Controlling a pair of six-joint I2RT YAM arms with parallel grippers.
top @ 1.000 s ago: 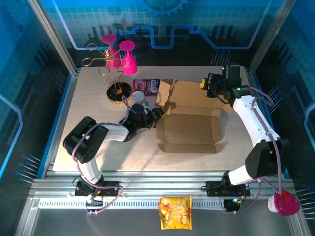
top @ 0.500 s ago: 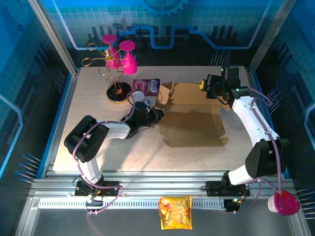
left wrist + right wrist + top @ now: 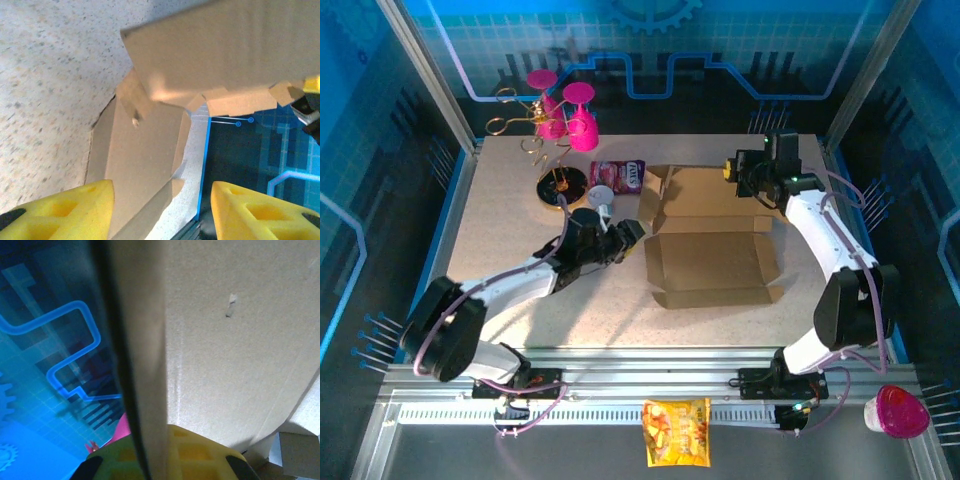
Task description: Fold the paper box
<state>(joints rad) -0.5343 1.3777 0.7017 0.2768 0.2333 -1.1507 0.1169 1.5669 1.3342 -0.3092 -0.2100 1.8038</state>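
Observation:
The brown paper box (image 3: pixel 712 262) lies open in the middle of the table, its shallow base flat and its back lid panel (image 3: pixel 705 193) tilted up. My right gripper (image 3: pixel 737 169) is shut on the lid's top edge. In the right wrist view the cardboard edge (image 3: pixel 145 340) runs between the yellow pads (image 3: pixel 200 450) of that gripper (image 3: pixel 155 452). My left gripper (image 3: pixel 626 236) is open just off the box's left side. In the left wrist view the box (image 3: pixel 145 155) lies ahead of that gripper (image 3: pixel 161 210), with nothing between its fingers (image 3: pixel 65 210).
A purple snack packet (image 3: pixel 618 176) and a small white cup (image 3: pixel 600 196) sit left of the box. Pink glasses on a gold stand (image 3: pixel 560 125) occupy the back left. A yellow snack bag (image 3: pixel 676 432) lies on the front rail, and a pink cup (image 3: pixel 900 410) at the far right.
The box has slid a little to the right and its lid stands more upright. The left arm has stretched out, its elbow swinging down to the left. The right gripper has shifted slightly down.

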